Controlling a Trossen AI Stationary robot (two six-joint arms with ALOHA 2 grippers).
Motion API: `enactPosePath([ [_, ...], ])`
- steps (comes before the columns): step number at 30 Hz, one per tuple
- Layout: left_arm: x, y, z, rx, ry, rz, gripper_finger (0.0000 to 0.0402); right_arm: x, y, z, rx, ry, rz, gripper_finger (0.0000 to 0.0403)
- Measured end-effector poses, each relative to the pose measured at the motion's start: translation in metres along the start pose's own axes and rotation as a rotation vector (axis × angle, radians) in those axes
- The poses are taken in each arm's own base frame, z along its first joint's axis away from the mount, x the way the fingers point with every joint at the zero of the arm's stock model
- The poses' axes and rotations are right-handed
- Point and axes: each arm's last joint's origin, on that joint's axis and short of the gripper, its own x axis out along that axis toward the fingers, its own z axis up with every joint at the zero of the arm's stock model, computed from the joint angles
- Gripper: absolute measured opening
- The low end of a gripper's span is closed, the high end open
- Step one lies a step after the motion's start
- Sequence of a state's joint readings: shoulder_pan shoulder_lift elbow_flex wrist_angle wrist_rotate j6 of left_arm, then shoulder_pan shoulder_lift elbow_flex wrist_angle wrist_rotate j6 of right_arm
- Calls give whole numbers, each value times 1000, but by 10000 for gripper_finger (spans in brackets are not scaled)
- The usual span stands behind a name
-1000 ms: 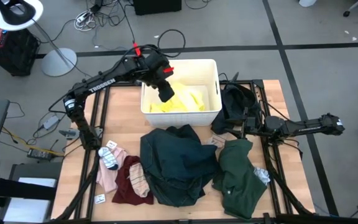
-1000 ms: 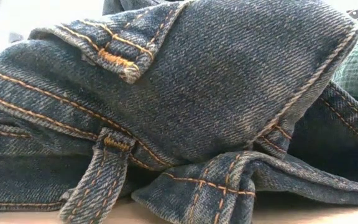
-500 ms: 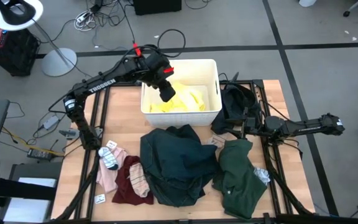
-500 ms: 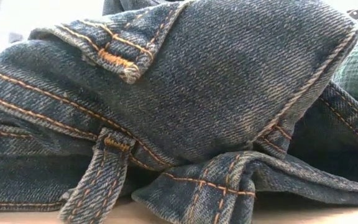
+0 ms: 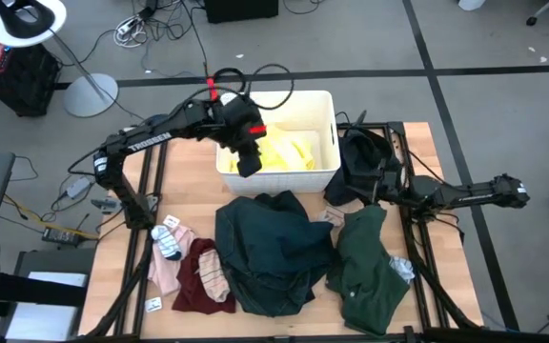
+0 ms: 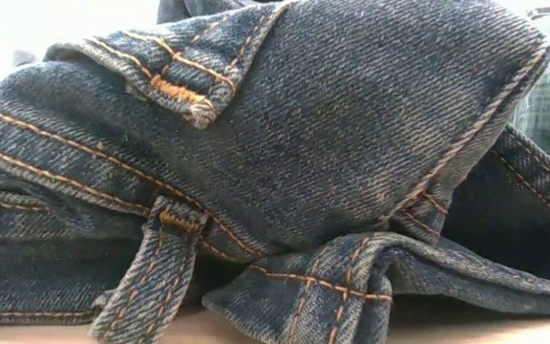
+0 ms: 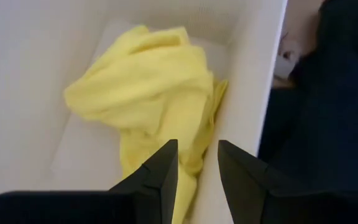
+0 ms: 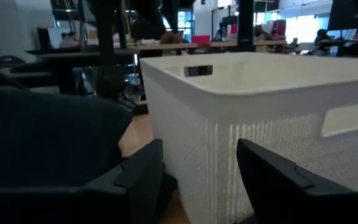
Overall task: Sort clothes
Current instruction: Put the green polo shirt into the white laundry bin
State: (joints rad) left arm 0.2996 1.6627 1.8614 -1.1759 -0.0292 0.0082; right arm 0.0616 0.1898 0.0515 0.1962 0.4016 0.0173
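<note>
The yellow garment [image 5: 284,152] lies crumpled in the white bin [image 5: 324,105] at the table's far middle. My left gripper [image 5: 247,164] hovers open over the bin's near left wall, the yellow garment [image 7: 148,81] below its fingers. In front of the bin lies the large dark teal denim garment [image 5: 270,250], which fills the low view [image 6: 304,162]. The forest green one [image 5: 365,267] lies to its right and the black one [image 5: 360,157] right of the bin. Maroon [image 5: 196,278] and pink [image 5: 163,270] pieces and striped socks [image 5: 170,240] lie at the near left. My right gripper [image 5: 368,197] rests open, level, facing the bin [image 8: 260,118].
The bin's near wall [image 7: 244,106] runs right under my left gripper's fingers. Small white tags [image 5: 152,304] lie on the wooden tabletop at the near left. Black frame rails [image 5: 155,171] run along both sides of the table.
My left gripper has moved from above the bin's inside toward the table's near edge, and now hangs over the bin's near left wall, its fingers as far apart as before. The yellow garment has stayed in the bin.
</note>
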Motion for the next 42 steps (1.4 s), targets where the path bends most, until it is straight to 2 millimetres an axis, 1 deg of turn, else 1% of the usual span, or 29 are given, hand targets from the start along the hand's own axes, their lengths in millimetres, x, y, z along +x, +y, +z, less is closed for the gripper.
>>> enactPosePath([
  [3,-11,-9,-6,2,10,36,120,0,0,7,-71,73,-3,207],
  [7,-20,-22,-13,9,40,74,120,-3,-1,15,-168,272,-6,207],
  [12,-25,-40,-21,21,83,113,120,-1,-2,38,-257,414,-83,207],
  [17,-28,-59,-26,28,89,166,120,12,1,63,-343,424,-160,207],
  [23,-39,-80,-36,41,75,202,120,30,9,90,-443,467,-141,207],
  [26,-45,-88,-41,41,65,229,120,37,13,103,-509,549,-155,207],
  [30,-55,-97,-50,38,24,256,120,43,18,116,-649,698,-147,207],
  [33,-49,-105,-64,15,26,253,120,48,23,124,-717,786,-122,207],
  [35,-43,-111,-77,1,24,241,120,51,27,131,-714,802,-118,207],
  [37,-39,-118,-89,-21,-14,207,119,54,32,141,-674,776,-122,207],
  [39,-35,-123,-101,-41,-58,165,119,58,36,155,-620,739,-127,207],
  [42,-34,-129,-118,-68,-130,84,119,60,42,181,-504,683,-108,207],
])
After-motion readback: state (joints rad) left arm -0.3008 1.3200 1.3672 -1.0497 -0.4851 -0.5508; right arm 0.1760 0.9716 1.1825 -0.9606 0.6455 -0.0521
